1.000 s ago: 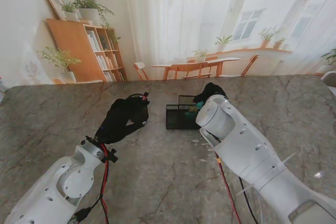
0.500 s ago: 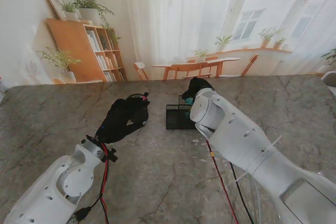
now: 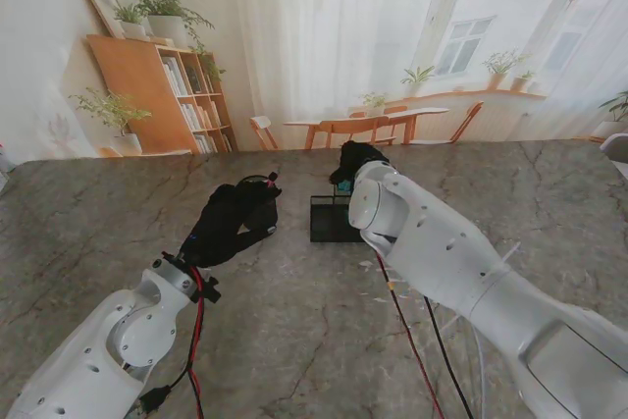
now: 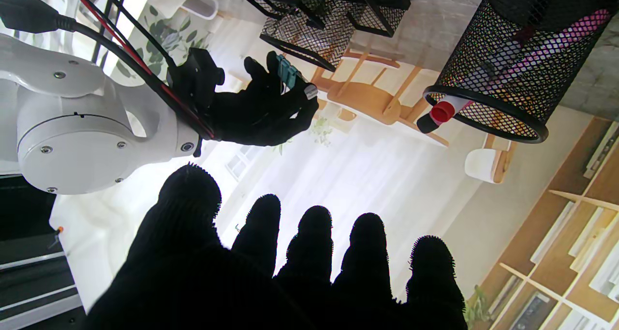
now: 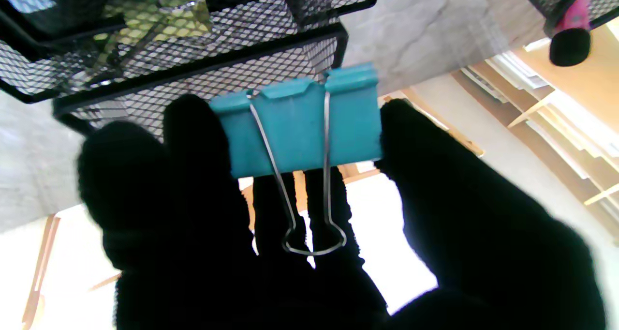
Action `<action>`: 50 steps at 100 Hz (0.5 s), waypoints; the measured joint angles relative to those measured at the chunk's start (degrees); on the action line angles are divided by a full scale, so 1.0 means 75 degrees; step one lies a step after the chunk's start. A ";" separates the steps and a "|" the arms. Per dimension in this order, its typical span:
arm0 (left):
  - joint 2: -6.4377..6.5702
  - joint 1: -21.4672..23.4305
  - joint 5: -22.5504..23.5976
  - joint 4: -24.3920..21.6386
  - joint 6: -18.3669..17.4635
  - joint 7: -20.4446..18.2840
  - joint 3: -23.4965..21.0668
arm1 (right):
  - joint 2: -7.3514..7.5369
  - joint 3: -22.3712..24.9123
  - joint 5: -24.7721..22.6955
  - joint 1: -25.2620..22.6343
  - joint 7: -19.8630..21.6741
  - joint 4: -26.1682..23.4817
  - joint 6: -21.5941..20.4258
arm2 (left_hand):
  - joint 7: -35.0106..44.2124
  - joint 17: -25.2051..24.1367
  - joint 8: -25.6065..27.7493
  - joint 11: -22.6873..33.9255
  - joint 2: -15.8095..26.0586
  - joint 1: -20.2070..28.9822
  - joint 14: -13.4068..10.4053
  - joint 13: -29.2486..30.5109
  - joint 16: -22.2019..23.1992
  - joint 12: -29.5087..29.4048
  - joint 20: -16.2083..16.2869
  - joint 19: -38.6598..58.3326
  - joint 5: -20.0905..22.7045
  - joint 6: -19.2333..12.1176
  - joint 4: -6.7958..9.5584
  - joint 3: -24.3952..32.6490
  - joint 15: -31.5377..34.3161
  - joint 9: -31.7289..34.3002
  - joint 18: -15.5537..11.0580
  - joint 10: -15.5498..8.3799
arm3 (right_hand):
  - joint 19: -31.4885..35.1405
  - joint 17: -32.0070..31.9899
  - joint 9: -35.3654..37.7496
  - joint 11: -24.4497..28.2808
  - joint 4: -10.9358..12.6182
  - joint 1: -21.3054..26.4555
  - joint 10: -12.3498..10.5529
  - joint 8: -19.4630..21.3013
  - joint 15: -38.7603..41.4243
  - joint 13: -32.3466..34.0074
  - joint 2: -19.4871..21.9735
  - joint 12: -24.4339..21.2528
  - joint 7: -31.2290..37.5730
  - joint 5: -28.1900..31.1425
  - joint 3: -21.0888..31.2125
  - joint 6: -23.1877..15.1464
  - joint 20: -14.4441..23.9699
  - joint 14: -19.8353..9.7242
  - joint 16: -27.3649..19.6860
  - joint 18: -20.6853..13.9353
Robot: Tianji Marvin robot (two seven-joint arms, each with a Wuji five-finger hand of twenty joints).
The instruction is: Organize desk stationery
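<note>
Mostly hidden behind own arm, right hand (image 5: 300,233) pinches teal binder clip (image 5: 300,127) above mesh tray (image 3: 329,221); left hand (image 4: 290,267) at tray's 9 o'clock, fingers spread, empty.

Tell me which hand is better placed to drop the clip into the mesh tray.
The right hand. It already pinches the teal binder clip and hovers beside the mesh tray. The left hand holds nothing, fingers apart, near the pen cup.
</note>
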 measured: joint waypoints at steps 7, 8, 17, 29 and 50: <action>0.0000 -0.0001 0.0000 0.0005 0.0000 0.0001 0.0000 | -0.0012 -0.0127 -0.0058 0.0080 0.0034 0.0097 -0.0135 | 0.0000 0.0000 0.0000 0.0000 0.0000 0.0000 0.0000 0.0000 0.0000 0.0000 0.0000 0.0000 0.0000 0.0000 0.0000 0.0000 0.0000 0.0000 0.0000 0.0000 | -0.0106 -0.0056 -0.0175 -0.0001 0.0000 0.0012 -0.0004 0.0000 -0.0057 -0.0138 0.0052 0.0000 0.0000 -0.0112 0.0000 0.0000 -0.0038 -0.0013 0.0000 -0.0070; 0.0000 -0.0002 0.0000 0.0005 0.0000 0.0001 0.0000 | -0.0016 -0.0137 -0.0066 0.0089 0.0039 0.0110 -0.0149 | 0.0000 0.0000 0.0000 0.0000 0.0000 0.0000 0.0000 0.0000 0.0000 0.0000 0.0000 0.0000 0.0000 0.0000 0.0000 0.0000 0.0000 0.0000 0.0000 0.0000 | -0.0112 -0.0068 -0.0178 -0.0001 0.0000 0.0016 -0.0004 0.0000 -0.0069 -0.0148 0.0055 0.0000 -0.0002 -0.0114 0.0000 0.0000 -0.0082 -0.0013 0.0000 -0.0070; 0.0000 -0.0003 0.0000 0.0012 0.0000 0.0005 0.0001 | -0.0056 -0.0183 -0.0082 0.0154 0.0047 0.0225 -0.0193 | 0.0000 0.0000 0.0000 0.0000 0.0000 0.0000 0.0000 0.0000 0.0000 0.0000 0.0000 0.0000 0.0000 0.0000 0.0000 0.0000 0.0000 0.0000 0.0000 0.0000 | -0.0186 -0.0089 -0.0277 -0.0001 0.0000 0.0055 -0.0004 0.0000 -0.0096 -0.0217 0.0076 0.0000 -0.0002 -0.0114 -0.0068 -0.0003 -0.0092 -0.0013 -0.0011 -0.0104; 0.0000 -0.0005 0.0004 0.0023 0.0000 0.0010 0.0001 | -0.0082 -0.0257 -0.0150 0.0225 0.0047 0.0336 -0.0214 | 0.0000 0.0000 0.0000 0.0000 0.0000 0.0000 0.0000 0.0000 0.0000 0.0000 0.0000 0.0000 0.0000 0.0000 0.0000 0.0000 0.0000 0.0000 0.0000 0.0000 | -0.0204 -0.0090 -0.0277 -0.0001 0.0000 0.0056 -0.0004 0.0000 -0.0100 -0.0222 0.0077 -0.0001 -0.0002 -0.0114 -0.0068 -0.0003 -0.0094 -0.0013 -0.0020 -0.0108; 0.0000 -0.0016 0.0006 0.0055 0.0000 0.0012 0.0006 | -0.0013 -0.0210 -0.0413 0.0205 0.0148 0.0277 -0.0212 | 0.0000 0.0000 0.0000 0.0000 0.0000 0.0000 0.0000 0.0000 0.0000 0.0000 0.0000 0.0000 0.0000 0.0000 0.0000 0.0000 0.0000 0.0000 0.0000 0.0000 | -0.0211 -0.0137 -0.0277 -0.0001 0.0000 0.0082 -0.0004 0.0000 -0.0101 -0.0305 0.0166 -0.0001 -0.0004 -0.0114 -0.0071 -0.0003 -0.0100 -0.0013 -0.0036 -0.0130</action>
